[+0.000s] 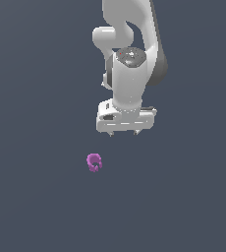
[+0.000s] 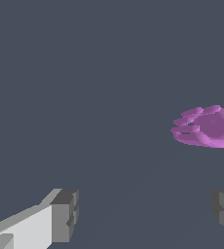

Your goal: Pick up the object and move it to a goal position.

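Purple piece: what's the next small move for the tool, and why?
Probably shift sideways toward the exterior view's left and slightly toward the camera, before descending. The tool is open and empty, and the purple piece lies apart from it, offset to the left and lower in that view. In the wrist view the piece sits off to one side, not between the fingertips.

The object (image 1: 94, 162) (image 2: 206, 126) is a tiny magenta-purple lumpy curled ring, lying loose on the dark floor, below the gripper (image 1: 124, 132) toward the exterior view's left, untouched.
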